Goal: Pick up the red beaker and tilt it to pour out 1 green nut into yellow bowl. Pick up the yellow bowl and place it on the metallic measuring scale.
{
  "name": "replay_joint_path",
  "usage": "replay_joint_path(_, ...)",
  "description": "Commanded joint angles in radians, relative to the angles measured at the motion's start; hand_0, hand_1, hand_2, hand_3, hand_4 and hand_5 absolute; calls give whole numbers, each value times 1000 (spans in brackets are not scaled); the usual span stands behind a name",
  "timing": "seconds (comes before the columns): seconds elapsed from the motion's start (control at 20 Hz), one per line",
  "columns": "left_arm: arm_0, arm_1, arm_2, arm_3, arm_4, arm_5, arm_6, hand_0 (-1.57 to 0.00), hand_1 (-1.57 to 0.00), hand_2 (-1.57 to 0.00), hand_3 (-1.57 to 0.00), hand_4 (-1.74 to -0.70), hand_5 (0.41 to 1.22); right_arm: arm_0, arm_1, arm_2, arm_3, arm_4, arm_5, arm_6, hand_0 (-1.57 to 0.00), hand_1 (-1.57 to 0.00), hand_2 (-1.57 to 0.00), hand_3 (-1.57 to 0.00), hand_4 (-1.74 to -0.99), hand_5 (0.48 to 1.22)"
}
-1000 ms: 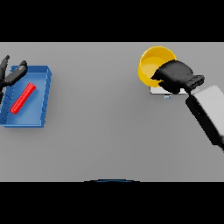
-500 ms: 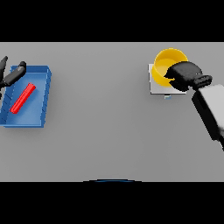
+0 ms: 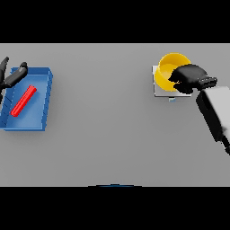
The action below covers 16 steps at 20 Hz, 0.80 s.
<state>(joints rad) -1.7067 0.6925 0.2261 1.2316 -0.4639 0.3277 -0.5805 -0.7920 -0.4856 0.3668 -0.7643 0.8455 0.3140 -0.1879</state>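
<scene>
The yellow bowl (image 3: 169, 68) sits over the metallic measuring scale (image 3: 159, 91) at the far right of the table. My right hand (image 3: 191, 77) grips the bowl's right rim with curled fingers. The red beaker (image 3: 24, 100) lies on its side inside a blue tray (image 3: 42, 112) at the far left. My left hand (image 3: 12, 76) hovers at the tray's upper left corner, fingers spread and holding nothing. No green nut is visible in the bowl.
The scale shows as a pale square plate under and left of the bowl. The blue tray's walls surround the beaker.
My right hand has carried the yellow bowl to the right and slightly nearer, from beside the scale to over it. The left hand has stayed put.
</scene>
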Motion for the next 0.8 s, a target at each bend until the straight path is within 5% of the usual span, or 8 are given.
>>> replay_joint_path(0.0, 13, -2, -1, -16, -1, -11, 6, 1, 1, 1, 1, -730, 720, 4, -2, -5, 3, -3, 5, -8, -1128, -1322, -1330, -1057, -1701, 1221)
replay_joint_path(0.15, 20, -4, 2, -26, -3, -21, 4, 1, 1, 1, 1, -732, 729, 5, 5, -13, 12, -10, 13, 13, -577, -828, -913, -742, -1588, 1016)
replay_joint_path(0.3, 28, -14, 8, -33, 2, -11, 2, 1, 1, 1, 1, -725, 712, -4, -6, -3, 19, -3, 36, 1, -295, -475, -601, -565, -1517, 902)
replay_joint_path(0.5, 38, -16, 8, -44, 2, -13, 3, 1, 1, 1, 1, -722, 700, -16, -11, 16, 43, 17, 30, -32, -120, -194, -311, -411, -1456, 827)
replay_joint_path(0.75, 16, -7, 3, -30, 3, -5, 1, 1, 1, 1, 1, -720, 693, -5, -5, 9, 33, 4, 64, 11, -39, -63, -103, -272, -1410, 759)
